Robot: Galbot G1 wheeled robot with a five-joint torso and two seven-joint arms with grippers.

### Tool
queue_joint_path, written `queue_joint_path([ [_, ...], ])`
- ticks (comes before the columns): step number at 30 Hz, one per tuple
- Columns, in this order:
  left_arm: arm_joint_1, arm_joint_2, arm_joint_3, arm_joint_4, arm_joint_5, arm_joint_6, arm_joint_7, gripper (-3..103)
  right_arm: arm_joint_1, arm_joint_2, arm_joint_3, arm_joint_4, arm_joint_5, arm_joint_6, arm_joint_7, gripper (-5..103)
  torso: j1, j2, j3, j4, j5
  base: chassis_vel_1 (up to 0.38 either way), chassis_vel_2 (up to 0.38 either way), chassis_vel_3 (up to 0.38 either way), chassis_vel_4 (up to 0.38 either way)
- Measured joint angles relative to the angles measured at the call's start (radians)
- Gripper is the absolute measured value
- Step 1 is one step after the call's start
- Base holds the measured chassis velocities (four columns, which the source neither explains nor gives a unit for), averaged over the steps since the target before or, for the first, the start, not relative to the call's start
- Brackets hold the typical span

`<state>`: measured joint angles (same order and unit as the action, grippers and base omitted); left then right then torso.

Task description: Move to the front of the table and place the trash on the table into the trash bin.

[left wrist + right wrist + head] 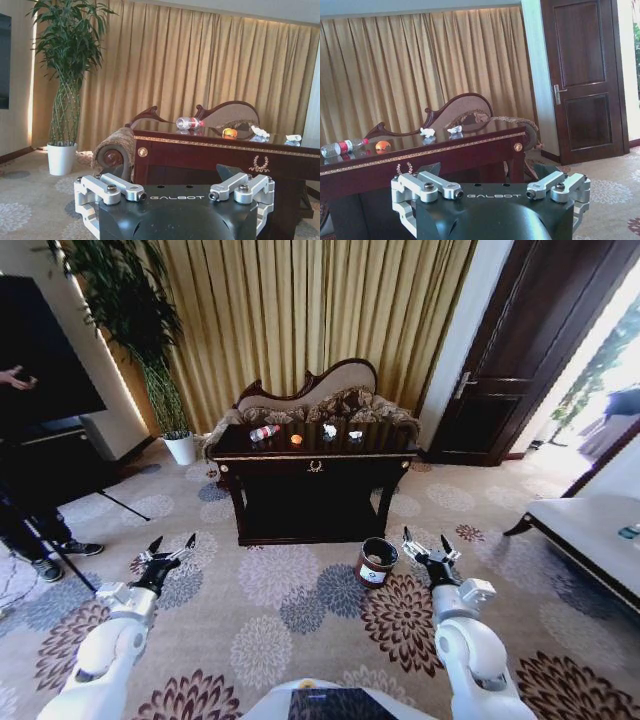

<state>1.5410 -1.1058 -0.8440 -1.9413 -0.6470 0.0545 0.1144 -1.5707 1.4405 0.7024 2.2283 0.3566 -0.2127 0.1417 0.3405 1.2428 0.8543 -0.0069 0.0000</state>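
Four bits of trash lie in a row on the dark desk (313, 462) straight ahead at twelve o'clock: a plastic bottle (264, 433) on its side at the left end, an orange piece (296, 440) just beside it, then two whitish lumps (329, 430) (355, 435) toward the right end. Behind the desk stands a carved-back sofa (312, 400), and a potted plant (180, 447) sits off at ten o'clock against the curtain.

The trash bin (376, 562) stands on the patterned carpet (262, 612) at about one o'clock, near the desk's front right leg and just beside my right jaws (431, 546).

Both of my arms are held at about desk-top height over the carpet, well short of the desk. My left jaws (170, 549) are spread apart and grasp nothing. My right jaws are likewise released and bare.
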Motion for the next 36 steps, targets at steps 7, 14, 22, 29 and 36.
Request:
queue_joint_path([
  [7,0.001,0.001,0.001,0.004,0.001,-0.007,0.009,100,-0.003,0.004,0.001,0.005,-0.002,0.000,0.000,100,0.000,0.000,0.000,0.0000,0.0000,0.000,0.000,0.000,0.000],
  [14,0.003,0.005,0.000,0.011,0.001,-0.022,0.014,100,-0.004,0.008,0.002,0.007,-0.005,0.000,0.000,100,0.000,0.000,0.000,0.0000,0.0000,0.000,0.000,0.000,0.000],
  [22,0.002,0.005,0.001,0.014,0.001,-0.027,0.016,100,-0.007,0.011,0.003,0.009,-0.006,0.000,0.002,100,0.000,0.000,0.000,0.0000,0.0000,0.000,0.000,0.000,0.000],
  [29,0.003,0.003,0.001,0.018,0.001,-0.031,0.018,100,-0.009,0.013,0.002,0.011,-0.007,0.000,0.002,100,0.000,0.000,0.000,0.0000,0.0000,0.000,0.000,0.000,0.000],
  [36,0.004,0.003,0.001,0.022,0.001,-0.035,0.019,100,-0.009,0.013,0.001,0.012,-0.006,0.000,-0.007,100,0.000,0.000,0.000,0.0000,0.0000,0.000,0.000,0.000,0.000],
])
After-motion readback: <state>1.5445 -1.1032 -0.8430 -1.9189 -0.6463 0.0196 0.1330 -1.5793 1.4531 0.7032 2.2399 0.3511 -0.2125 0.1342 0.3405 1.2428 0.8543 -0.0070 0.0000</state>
